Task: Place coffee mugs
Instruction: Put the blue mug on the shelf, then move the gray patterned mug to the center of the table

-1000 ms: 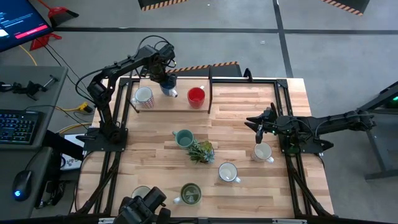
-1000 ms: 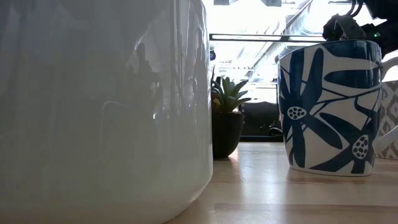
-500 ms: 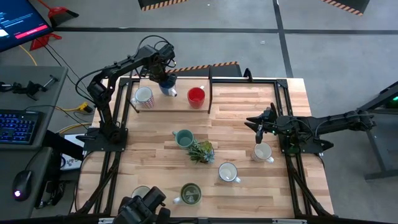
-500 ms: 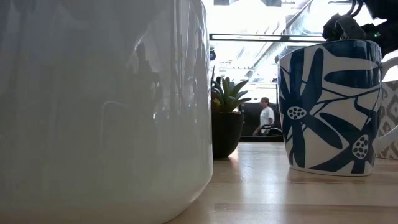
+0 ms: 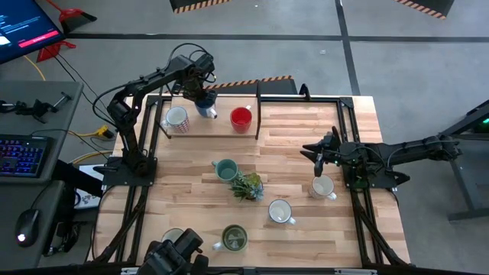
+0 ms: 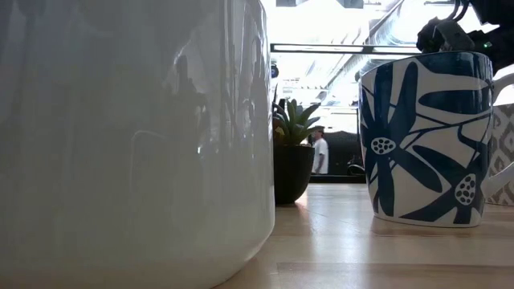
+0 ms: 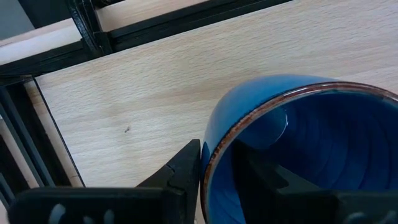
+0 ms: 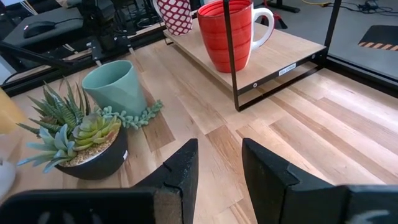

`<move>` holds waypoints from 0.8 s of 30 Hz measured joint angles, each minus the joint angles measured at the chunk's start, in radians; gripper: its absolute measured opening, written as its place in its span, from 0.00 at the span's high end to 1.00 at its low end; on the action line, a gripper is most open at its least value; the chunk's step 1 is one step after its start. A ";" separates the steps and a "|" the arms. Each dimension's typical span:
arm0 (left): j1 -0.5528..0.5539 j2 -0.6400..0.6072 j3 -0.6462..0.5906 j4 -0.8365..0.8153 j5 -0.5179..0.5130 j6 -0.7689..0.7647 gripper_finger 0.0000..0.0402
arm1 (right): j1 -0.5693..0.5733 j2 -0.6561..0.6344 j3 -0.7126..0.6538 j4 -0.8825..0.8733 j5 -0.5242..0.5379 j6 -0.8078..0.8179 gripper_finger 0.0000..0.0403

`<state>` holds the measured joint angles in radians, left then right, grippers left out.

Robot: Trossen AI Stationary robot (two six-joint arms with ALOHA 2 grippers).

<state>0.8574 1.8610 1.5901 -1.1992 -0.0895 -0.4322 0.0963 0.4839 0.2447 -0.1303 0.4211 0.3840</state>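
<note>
The left gripper (image 5: 205,101) is at the far left of the tabletop (image 5: 306,137), over the low shelf (image 5: 218,127), with the blue mug (image 5: 207,107) standing on the shelf between the patterned white mug (image 5: 176,118) and the red mug (image 5: 241,118). In its wrist view one finger sits outside the blue mug's rim and the other inside; whether they are pinching the wall or have let go I cannot tell. My reading is that this mug is being set down, so the next move calls for a straight lift clear of the rim without tipping it.

The right gripper (image 5: 319,155) hovers at the right, fingers apart and holding nothing, near a white mug (image 5: 322,186). Waiting on the tabletop are the teal mug (image 5: 225,169) beside the small plant (image 5: 247,186), another white mug (image 5: 280,211), and the olive mug (image 5: 234,237) at the near edge. A person walks far off in the room behind.
</note>
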 joint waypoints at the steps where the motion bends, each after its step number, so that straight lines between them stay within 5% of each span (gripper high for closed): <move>1: 0.000 0.000 0.000 0.000 0.000 0.003 0.80 | 0.000 0.000 0.000 0.000 -0.003 0.000 0.74; 24: 0.052 0.000 0.000 0.002 0.056 0.069 0.80 | 0.000 0.000 0.000 -0.001 -0.005 0.000 0.74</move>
<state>0.9096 1.8606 1.5898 -1.1973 -0.0334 -0.3634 0.0963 0.4840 0.2447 -0.1310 0.4160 0.3840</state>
